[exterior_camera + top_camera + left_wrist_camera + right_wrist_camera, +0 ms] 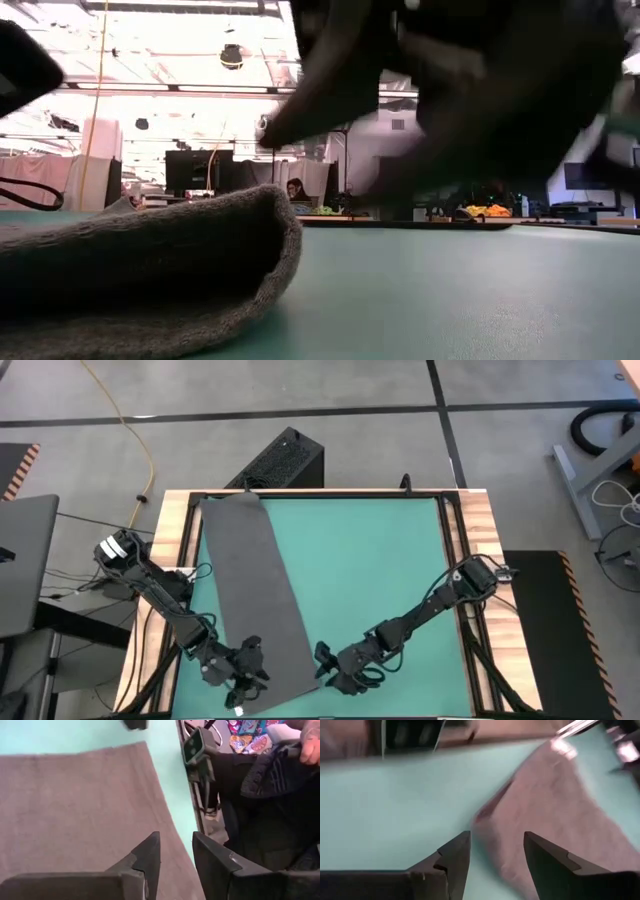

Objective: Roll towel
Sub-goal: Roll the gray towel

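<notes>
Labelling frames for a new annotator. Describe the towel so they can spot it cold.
Find the green mat covering the table. On its left half lies the towel, a long dark grey cloth running from the far edge to the near edge, slightly slanted. It is the only cloth there; both grippers sit at its near end.

Two dark jointed arms, black cables looped along links, left gripper (243, 665) and right gripper (325, 665) with black wedge-shaped fingers (145, 860)
</notes>
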Controlling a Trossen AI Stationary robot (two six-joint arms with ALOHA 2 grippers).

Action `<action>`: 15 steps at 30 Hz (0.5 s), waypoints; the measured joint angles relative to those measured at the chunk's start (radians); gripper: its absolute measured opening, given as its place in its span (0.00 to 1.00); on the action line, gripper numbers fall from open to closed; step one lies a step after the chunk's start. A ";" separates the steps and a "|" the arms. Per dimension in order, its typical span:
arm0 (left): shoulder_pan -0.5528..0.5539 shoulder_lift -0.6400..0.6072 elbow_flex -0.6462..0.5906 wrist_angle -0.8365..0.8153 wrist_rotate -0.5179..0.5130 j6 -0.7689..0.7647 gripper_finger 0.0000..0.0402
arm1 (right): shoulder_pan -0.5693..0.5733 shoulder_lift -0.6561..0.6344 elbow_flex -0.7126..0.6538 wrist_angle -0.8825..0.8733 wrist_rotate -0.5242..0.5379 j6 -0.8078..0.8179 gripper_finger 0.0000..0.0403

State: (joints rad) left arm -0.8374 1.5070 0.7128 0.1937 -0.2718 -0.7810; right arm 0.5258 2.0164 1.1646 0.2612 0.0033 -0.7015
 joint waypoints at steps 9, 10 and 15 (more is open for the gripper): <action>-0.085 0.000 0.000 0.001 -0.140 -0.050 0.26 | 0.003 0.086 0.050 0.021 0.018 -0.068 0.51; -0.088 0.000 0.000 0.002 -0.145 -0.051 0.26 | 0.002 0.100 0.060 0.019 0.018 -0.075 0.51; -0.098 0.000 0.000 -0.008 -0.156 -0.052 0.26 | 0.001 0.139 0.105 0.032 0.029 -0.114 0.50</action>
State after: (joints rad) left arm -0.9358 1.5074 0.7132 0.1857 -0.4280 -0.8332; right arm 0.5266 2.1553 1.2691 0.2929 0.0323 -0.8150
